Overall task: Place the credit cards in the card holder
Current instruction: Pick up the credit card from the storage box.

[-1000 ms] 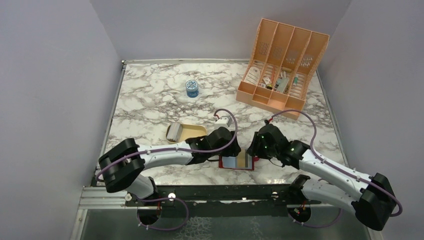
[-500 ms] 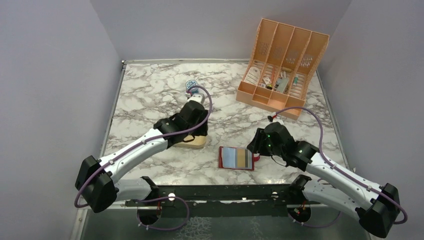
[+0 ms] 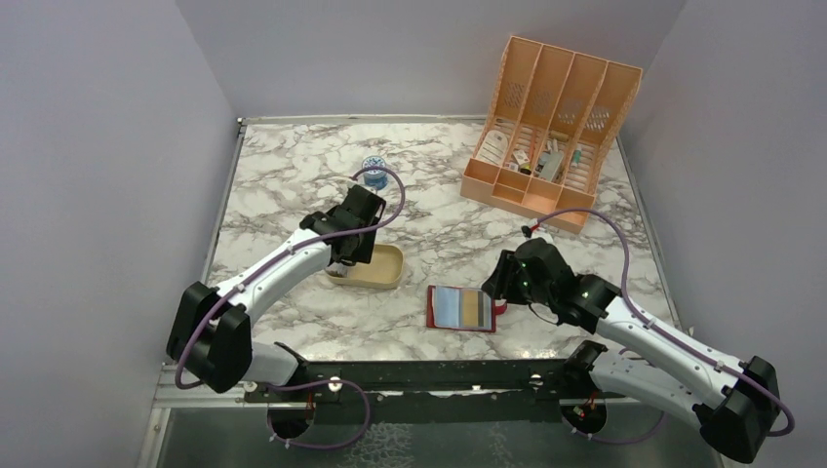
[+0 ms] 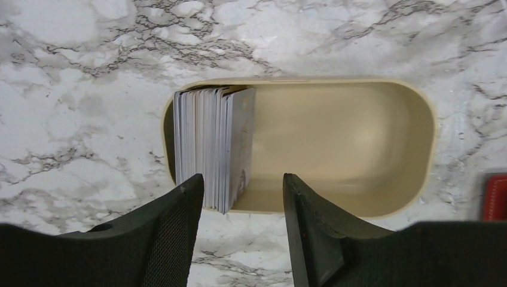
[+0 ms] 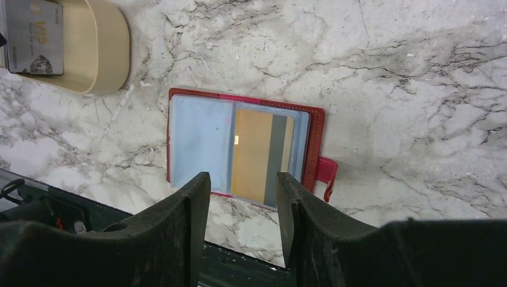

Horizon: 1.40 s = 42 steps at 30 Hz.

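Top external view: the left end effector hangs over the left end of the tray. What lies under it is hidden here. The holder lies open and flat on the tabletop, well apart from the tray. The right end effector is just beside the holder's right edge.

Left wrist view: the cards stand on edge in a tight pack at the left end of the tray. The rest of the tray is bare. The left end effector has its two jaws apart, and it holds nothing. The pack sits just past the jaws.

I think the cards are light, thin, stiff and smooth, so they may slip. The best place to pinch is the top edge of the outer card, with a pad on each flat face. The pack is tight, so two cards could come up as one.

Right wrist view: the holder shows pale blue pockets. A gold card with a grey stripe sits in the right pocket. The left pocket looks free. The right end effector is open too, with nothing in it.
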Motion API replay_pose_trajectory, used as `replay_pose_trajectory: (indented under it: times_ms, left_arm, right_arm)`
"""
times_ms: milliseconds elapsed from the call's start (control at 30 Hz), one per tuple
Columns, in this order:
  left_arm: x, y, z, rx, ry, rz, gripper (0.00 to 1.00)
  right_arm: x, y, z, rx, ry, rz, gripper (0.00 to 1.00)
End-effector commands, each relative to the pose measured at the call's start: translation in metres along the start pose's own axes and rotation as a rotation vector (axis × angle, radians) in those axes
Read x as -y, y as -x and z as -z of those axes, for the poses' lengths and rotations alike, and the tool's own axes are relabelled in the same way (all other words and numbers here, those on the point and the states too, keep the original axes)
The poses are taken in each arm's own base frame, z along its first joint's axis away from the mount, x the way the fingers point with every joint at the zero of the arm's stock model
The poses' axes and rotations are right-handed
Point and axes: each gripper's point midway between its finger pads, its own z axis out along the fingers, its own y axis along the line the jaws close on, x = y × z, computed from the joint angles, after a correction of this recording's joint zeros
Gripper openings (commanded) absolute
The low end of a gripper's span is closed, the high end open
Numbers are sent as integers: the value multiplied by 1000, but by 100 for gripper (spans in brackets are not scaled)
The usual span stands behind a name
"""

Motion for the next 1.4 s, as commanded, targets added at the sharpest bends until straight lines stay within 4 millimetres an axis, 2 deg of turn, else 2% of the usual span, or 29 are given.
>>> replay_pose_trajectory:
  times_ms: [0, 267, 700, 1367]
  left_arm:
    - [-23, 5, -6, -11, 113, -53, 54]
    - [-32, -4, -20, -55, 187, -79, 54]
    - [-38, -10, -29, -87, 231, -114, 50]
    - [-34, -4, -25, -70, 202, -112, 30]
  right_arm:
    - [-4, 12, 3, 37, -2, 15, 45]
    - [-6, 14, 2, 43, 0, 18, 45]
    - [-6, 15, 0, 45, -4, 19, 44]
    - [-3, 14, 2, 52, -10, 9, 43]
